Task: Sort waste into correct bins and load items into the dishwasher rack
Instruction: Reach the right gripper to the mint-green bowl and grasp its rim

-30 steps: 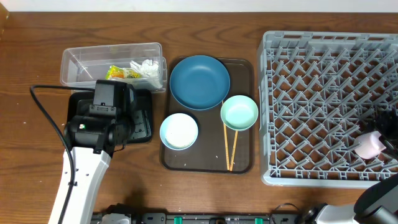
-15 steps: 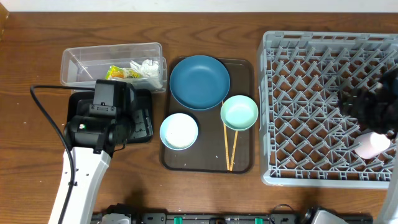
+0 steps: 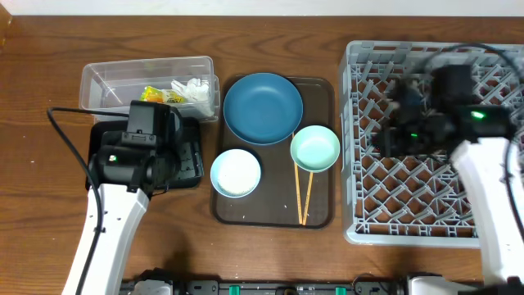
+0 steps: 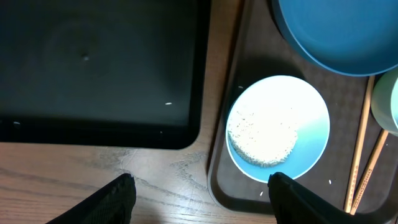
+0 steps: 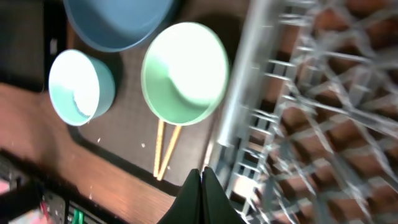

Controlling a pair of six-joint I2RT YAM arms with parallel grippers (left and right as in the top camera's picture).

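Note:
My left gripper point(image 4: 202, 196) hangs open and empty over bare wood between the black tray point(image 4: 93, 62) and the brown serving tray point(image 4: 217, 180). Just ahead on its right sits the pale blue bowl point(image 4: 311, 124) with white rice point(image 4: 261, 134) in it. My right gripper point(image 5: 202, 174) is shut on nothing above the left edge of the grey rack point(image 3: 434, 164). To its left lie the mint bowl point(image 5: 185, 71) and the chopsticks point(image 5: 165, 149). The dark blue dish point(image 3: 263, 107) rests at the serving tray's back. The clear tub point(image 3: 106, 82) holds the wrapper point(image 3: 155, 96) and tissue point(image 3: 190, 88).
The left arm point(image 3: 135, 152) covers much of the black tray point(image 3: 187, 156), and a black cable point(image 3: 70, 156) loops beside it. The right arm point(image 3: 483, 188) crosses the rack's right half. Loose rice grains dot the brown serving tray point(image 3: 274, 215).
The right gripper left the pink cup in the rack's front right, swung left to the rack's left edge and shut. The left arm shifted slightly.

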